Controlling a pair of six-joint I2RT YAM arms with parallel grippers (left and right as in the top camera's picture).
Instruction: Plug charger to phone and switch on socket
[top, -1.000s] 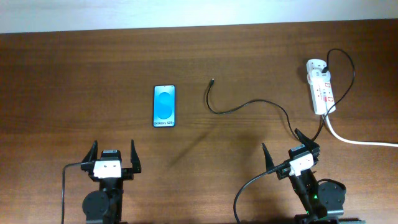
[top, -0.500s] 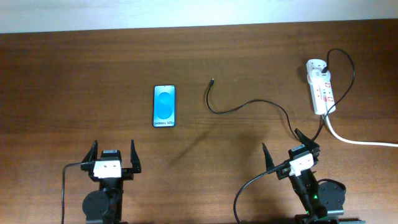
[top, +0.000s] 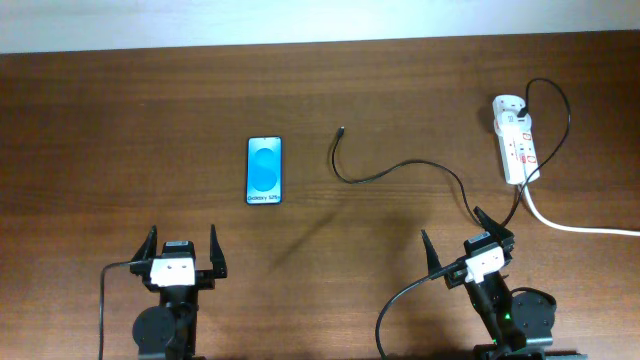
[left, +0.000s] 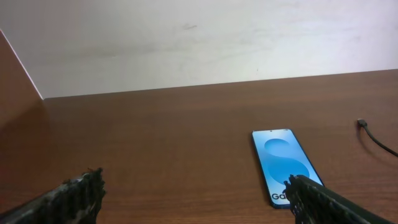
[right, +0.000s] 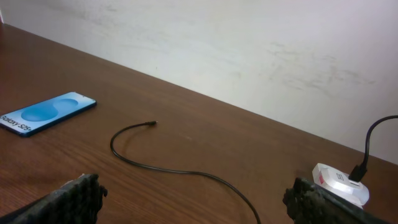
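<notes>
Charger (top: 400, 168), phone (top: 264, 170) and socket (top: 517, 145) all flat on the brown table (top: 120, 130), one of each. Two hands at the near edge, left hand (top: 182, 240) and right hand (top: 452, 228), each with fingers spread wide apart and gripping nothing.

Charger plugged in at the socket's far end. From there looping out past the socket's right side, back by its near end, close ahead of the right hand, then curving away leftward. Plug tip (top: 341, 129) ahead and left of the right hand, pointing away from it.

Socket ahead of the right hand and off to its right. Long axis running away from the hand, slightly slanted. Thick white cord (top: 570, 228) leaving the near end and trailing off to the right.

Phone ahead of the left hand, a little to its right, screen up. Long axis pointing straight away, text end nearest the hand. Plug tip right of the phone and apart from it.
</notes>
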